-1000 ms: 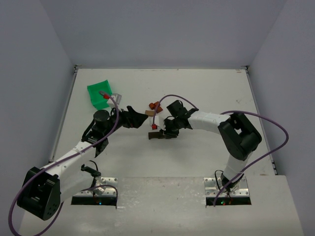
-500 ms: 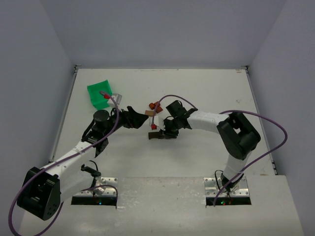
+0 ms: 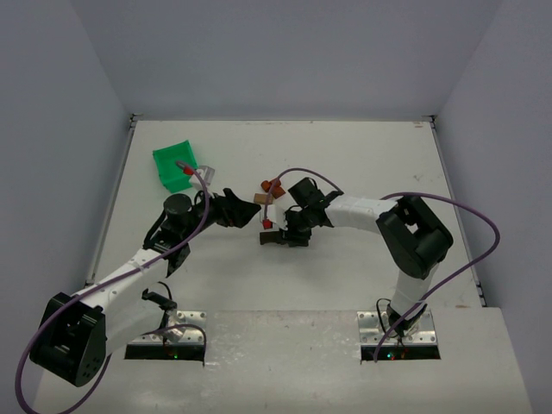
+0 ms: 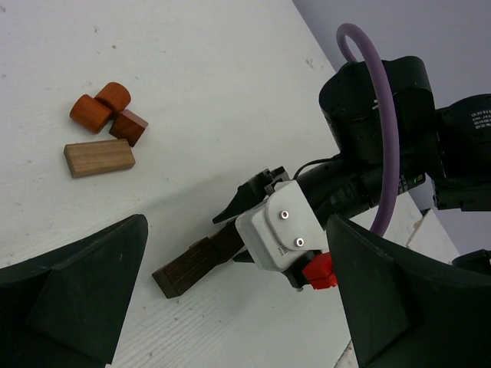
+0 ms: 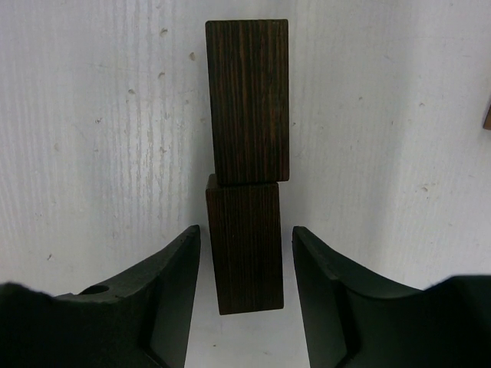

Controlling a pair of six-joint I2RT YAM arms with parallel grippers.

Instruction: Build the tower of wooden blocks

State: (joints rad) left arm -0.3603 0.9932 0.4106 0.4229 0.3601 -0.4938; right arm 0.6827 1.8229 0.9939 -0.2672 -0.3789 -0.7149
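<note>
Two dark brown blocks lie end to end on the table, the far one [image 5: 247, 100] touching the near one [image 5: 244, 244]. My right gripper [image 5: 245, 234] is open and straddles the near block, with a gap on each side. In the top view it [image 3: 289, 231] sits over the dark blocks [image 3: 272, 240]. My left gripper [image 4: 245, 307] is wide open and empty, looking at the dark block [image 4: 196, 264] and the right gripper. Two reddish-orange rounded pieces [image 4: 96, 107], a cube [image 4: 128, 126] and a light wood block [image 4: 99, 158] lie together beyond.
A green bin [image 3: 177, 164] stands at the back left. The left gripper [image 3: 244, 210] hovers just left of the light block [image 3: 260, 198] and the reddish pieces [image 3: 272, 185]. The right arm's purple cable [image 3: 297, 170] arches over the pieces.
The right gripper has opened wider at the dark blocks. The left gripper has hardly moved. The blocks lie where they were.
</note>
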